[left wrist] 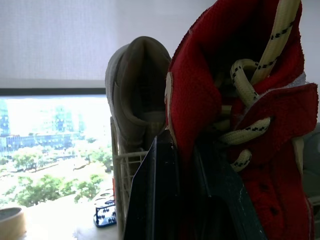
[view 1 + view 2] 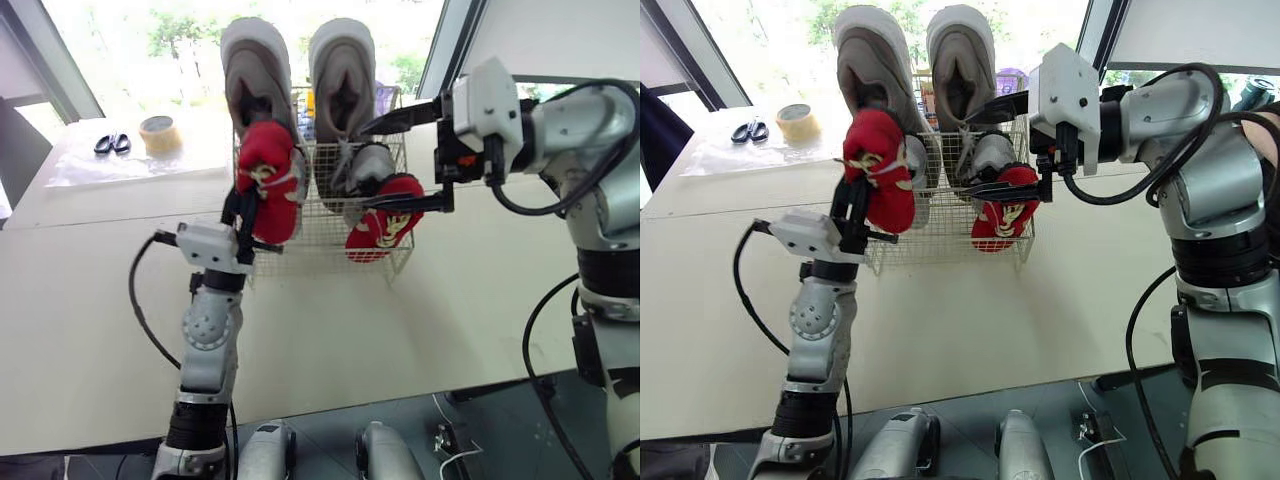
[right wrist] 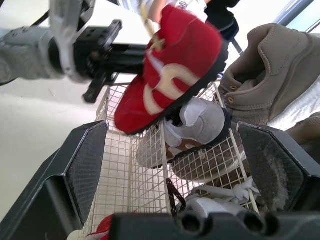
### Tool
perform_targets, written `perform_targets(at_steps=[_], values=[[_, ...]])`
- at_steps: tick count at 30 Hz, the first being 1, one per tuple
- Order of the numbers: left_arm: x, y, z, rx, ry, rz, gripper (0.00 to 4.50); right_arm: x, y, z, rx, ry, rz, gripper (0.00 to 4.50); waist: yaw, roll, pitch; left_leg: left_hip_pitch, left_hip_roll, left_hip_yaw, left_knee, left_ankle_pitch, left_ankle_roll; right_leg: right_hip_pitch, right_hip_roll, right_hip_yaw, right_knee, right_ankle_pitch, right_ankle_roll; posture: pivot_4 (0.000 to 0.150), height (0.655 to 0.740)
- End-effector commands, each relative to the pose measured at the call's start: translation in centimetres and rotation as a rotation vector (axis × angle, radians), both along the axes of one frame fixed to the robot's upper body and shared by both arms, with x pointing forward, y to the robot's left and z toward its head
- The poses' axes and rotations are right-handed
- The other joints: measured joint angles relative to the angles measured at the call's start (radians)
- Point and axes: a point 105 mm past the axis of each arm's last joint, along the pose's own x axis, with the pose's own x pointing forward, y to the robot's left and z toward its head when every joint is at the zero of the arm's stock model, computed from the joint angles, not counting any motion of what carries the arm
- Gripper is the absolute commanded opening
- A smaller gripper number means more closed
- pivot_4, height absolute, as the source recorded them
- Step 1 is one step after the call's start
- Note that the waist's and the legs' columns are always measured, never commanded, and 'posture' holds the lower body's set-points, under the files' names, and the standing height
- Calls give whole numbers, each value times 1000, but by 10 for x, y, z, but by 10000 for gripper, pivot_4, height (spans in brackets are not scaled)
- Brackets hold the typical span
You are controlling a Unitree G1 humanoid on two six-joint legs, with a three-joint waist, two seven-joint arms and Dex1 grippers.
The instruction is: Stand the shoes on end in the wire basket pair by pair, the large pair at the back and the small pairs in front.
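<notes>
The wire basket (image 2: pixel 300 235) stands mid-table. Two large beige shoes (image 2: pixel 258 60) (image 2: pixel 342 60) stand on end at its back. A small grey shoe (image 2: pixel 368 165) sits in front of them. One red shoe (image 2: pixel 385 228) rests at the front right corner. My left gripper (image 2: pixel 240 215) is shut on the other red shoe (image 2: pixel 270 180), held upright over the basket's front left. In the left wrist view its fingers (image 1: pixel 160 200) clamp that shoe's collar. My right gripper (image 2: pixel 395 162) is open wide at the basket's right side, its lower finger just above the resting red shoe.
A roll of tape (image 2: pixel 160 133) and black scissors (image 2: pixel 112 143) lie on a plastic sheet at the far left corner. The pale table (image 2: pixel 400 330) stretches bare toward its front edge. Windows stand behind the basket.
</notes>
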Motion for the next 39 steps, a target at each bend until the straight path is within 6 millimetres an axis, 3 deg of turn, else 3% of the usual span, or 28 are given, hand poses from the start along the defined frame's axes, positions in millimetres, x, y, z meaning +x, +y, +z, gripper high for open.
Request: perform_targets(at_steps=[1,11,12,16,18,20,26,29,34,39], values=[[-7,-12,3,8,-79,-25,663,-5,-1,10,12,-52,0,45000,0,0,0,0,0,0,0,0,1,0,0,0,0,0,0,1500,7400],[-8,-14,-42,45,20,-10,663,-4,-1,9,12,-51,-15,45000,-2,0,0,0,0,0,0,-3,6,0,0,0,0,0,0,1500,7400],[-8,-11,-45,44,26,1,8271,-4,-1,9,12,-52,-17,45000,-2,0,0,0,0,0,0,-3,6,0,0,0,0,0,0,1500,7400],[-11,2,-50,45,34,54,26098,-4,-2,9,15,-58,-23,45000,-1,1,0,0,0,0,0,-3,6,0,0,0,0,0,0,1500,7400],[-16,11,-49,50,17,93,37301,-4,-2,9,18,-60,-27,45000,-1,1,0,0,0,0,0,-4,6,0,0,0,0,0,0,1500,7400],[-19,19,-48,61,0,117,44843,-3,-2,9,20,-62,-29,45000,-1,1,0,0,0,0,0,-4,6,0,0,0,0,0,0,1500,7400],[-38,45,-43,140,-27,145,44843,-2,-4,7,29,-58,-38,45000,-2,1,0,0,1,0,-1,-4,6,0,-1,0,0,0,0,1500,7400],[-55,57,-29,204,-38,92,44843,-1,-11,3,35,-47,-56,45000,-3,1,0,0,1,0,-1,-4,6,0,-2,0,-1,0,0,1500,7400],[-72,56,-10,287,123,-130,44843,3,-27,-1,60,-35,-123,45000,0,6,1,0,2,-1,-2,-5,7,2,-3,0,-5,1,-3,1500,7400],[-67,73,12,398,370,-257,44843,1,-49,-1,82,-21,-211,45000,-2,6,1,0,3,-1,-2,-5,8,2,-1,0,-6,2,-4,1500,7400]])
